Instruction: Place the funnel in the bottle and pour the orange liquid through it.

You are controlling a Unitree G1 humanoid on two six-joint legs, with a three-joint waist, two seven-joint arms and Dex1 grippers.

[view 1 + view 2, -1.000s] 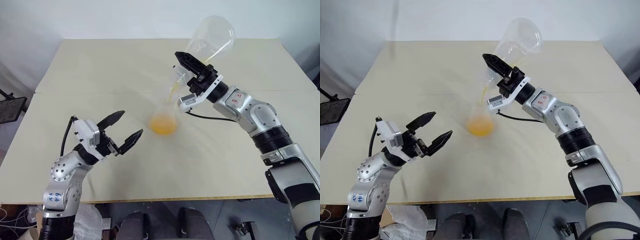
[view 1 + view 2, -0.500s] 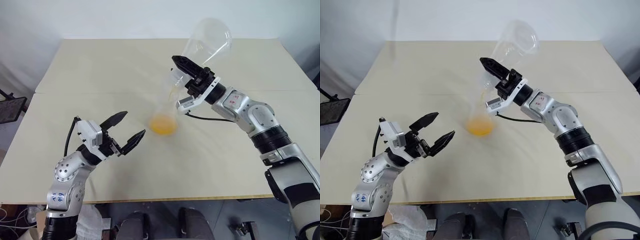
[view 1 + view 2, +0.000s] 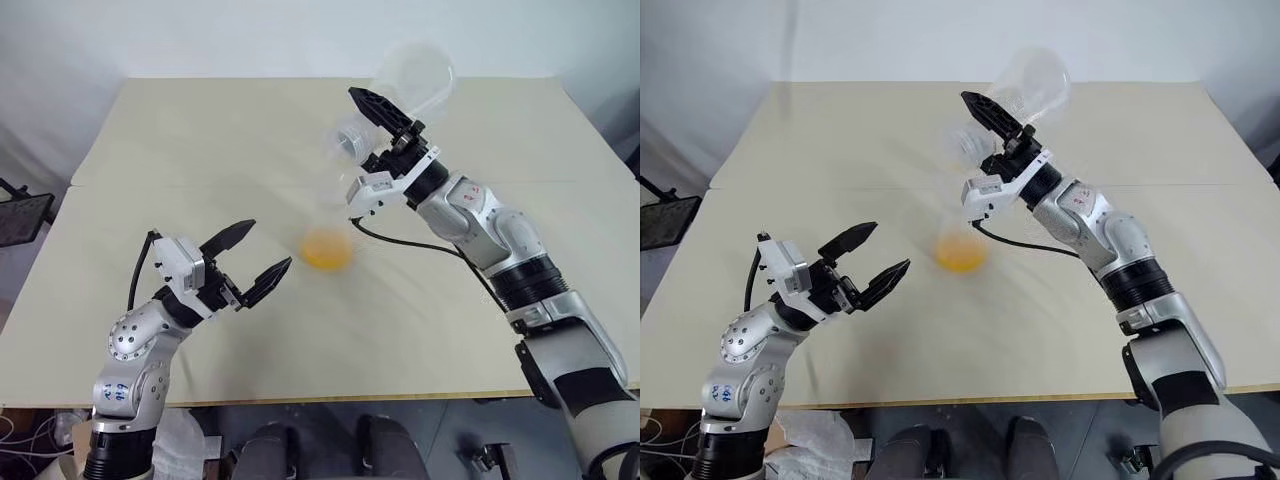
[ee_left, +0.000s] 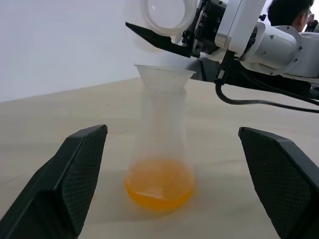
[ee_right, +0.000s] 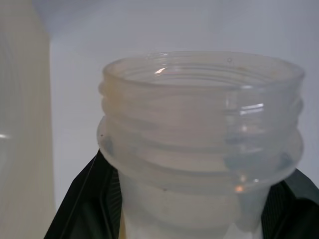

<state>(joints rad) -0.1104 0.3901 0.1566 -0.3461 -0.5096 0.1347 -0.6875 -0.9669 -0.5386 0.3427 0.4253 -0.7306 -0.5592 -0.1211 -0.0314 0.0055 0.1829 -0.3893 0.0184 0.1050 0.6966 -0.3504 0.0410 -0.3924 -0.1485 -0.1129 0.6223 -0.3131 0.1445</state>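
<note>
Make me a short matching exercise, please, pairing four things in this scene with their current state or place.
Things:
1. funnel
2. orange liquid
3. left gripper
4. right gripper

States:
A. open, holding nothing
B. seated in the bottle's neck
C. shut on the tilted flask
D. pooled in the bottle's base

Pairs: 1-B, 2-D, 3-A, 4-C

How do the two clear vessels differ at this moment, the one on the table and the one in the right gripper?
The clear narrow-necked bottle stands upright on the table; the wide-mouthed clear flask is tipped over, clamped in the right gripper. The bottle holds the orange liquid; the flask looks emptied. The bottle carries the small clear funnel; the flask's threaded mouth is bare. Both are colourless and transparent.
</note>
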